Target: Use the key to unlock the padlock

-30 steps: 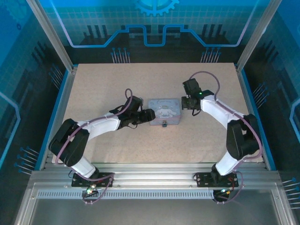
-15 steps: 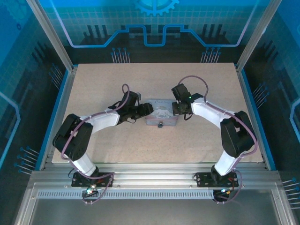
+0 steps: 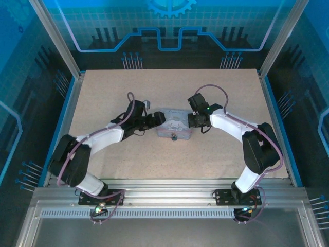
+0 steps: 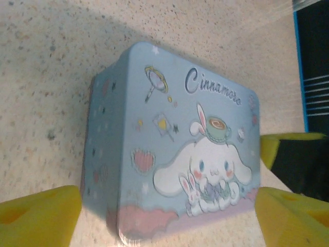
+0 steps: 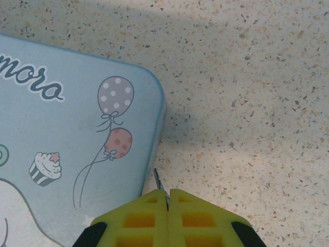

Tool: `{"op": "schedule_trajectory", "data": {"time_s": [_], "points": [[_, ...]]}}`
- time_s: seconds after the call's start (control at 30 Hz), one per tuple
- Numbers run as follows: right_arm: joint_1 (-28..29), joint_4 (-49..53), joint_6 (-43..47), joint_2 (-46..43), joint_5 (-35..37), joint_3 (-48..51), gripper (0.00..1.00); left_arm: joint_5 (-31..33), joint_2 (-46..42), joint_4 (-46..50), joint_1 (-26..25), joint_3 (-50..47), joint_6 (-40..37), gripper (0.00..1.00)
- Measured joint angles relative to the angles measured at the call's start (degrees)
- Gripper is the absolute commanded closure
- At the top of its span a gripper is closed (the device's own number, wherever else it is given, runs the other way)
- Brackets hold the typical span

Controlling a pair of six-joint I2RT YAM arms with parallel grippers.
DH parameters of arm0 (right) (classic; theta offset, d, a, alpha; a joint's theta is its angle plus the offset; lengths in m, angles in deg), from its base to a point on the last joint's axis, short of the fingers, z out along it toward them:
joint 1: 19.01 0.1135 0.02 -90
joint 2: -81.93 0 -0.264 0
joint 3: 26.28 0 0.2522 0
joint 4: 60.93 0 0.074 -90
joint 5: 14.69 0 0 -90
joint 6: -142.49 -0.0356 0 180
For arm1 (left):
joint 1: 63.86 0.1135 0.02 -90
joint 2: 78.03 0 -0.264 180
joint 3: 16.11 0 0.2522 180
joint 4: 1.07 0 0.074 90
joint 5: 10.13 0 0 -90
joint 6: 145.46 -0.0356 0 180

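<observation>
A pale blue Cinnamoroll tin (image 3: 175, 125) lies flat near the middle of the speckled beige surface (image 3: 103, 92), lid up, its long sides running left to right. The padlock (image 3: 174, 137), a tiny dark knob, sits at the middle of the tin's near long side. From above it is too small to tell how it is attached.

The left gripper (image 3: 158, 119) is at the tin's left end. In the left wrist view, the left gripper (image 4: 169, 216) has its yellow fingertips (image 4: 38, 216) spread wide, one at either side of the tin (image 4: 169, 154) by its pink-banded end, and it holds nothing. Whether the pads touch the tin's walls cannot be told.

The right gripper (image 3: 191, 122) is at the tin's right end. In the right wrist view, the right gripper (image 5: 167, 198) has its yellow pads pressed together on the key (image 5: 156, 178), a thin dark metal sliver whose tip pokes out from the seam between them. The tip is just beside the tin's rounded corner (image 5: 154, 110), below the printed balloons. Whether it touches the wall is unclear. The key is well apart from the padlock.
</observation>
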Motion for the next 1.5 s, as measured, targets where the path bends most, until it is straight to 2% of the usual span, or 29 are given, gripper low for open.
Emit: {"op": "schedule_trajectory", "data": {"time_s": [0.13, 0.27, 0.43, 0.6, 1.0, 1.27, 1.5], "points": [[-0.02, 0.0, 0.0, 0.0, -0.39, 0.0, 1.0, 0.22, -7.5, -1.18, -1.33, -6.49, -0.33, 0.01], [-0.2, -0.02, 0.0, 0.0, -0.39, 0.0, 1.0, 1.27, -13.38, -3.78, -5.66, -13.27, -0.37, 0.01], [-0.22, -0.02, 0.0, 0.02, -0.44, 0.0, 1.0, 4.17, -13.86, -10.43, -11.63, -19.04, -0.37, 0.01], [-0.24, -0.04, 0.0, 0.02, -0.61, 0.0, 1.0, 9.88, -6.86, -21.14, -17.66, -21.42, -2.03, 0.01], [-0.24, -0.35, 0.0, 0.0, -1.05, 0.04, 1.0, 22.45, 15.02, -42.58, -24.04, -17.86, -7.93, 0.01], [-0.24, -0.96, 0.0, 0.07, -1.53, 0.15, 1.0, 23.93, 21.68, -48.46, -24.33, -13.75, -9.49, 0.02], [-0.24, -1.33, 0.0, 0.17, -1.55, 0.17, 1.0, 21.79, 23.85, -52.46, -23.93, -13.51, -9.49, 0.1]]}}
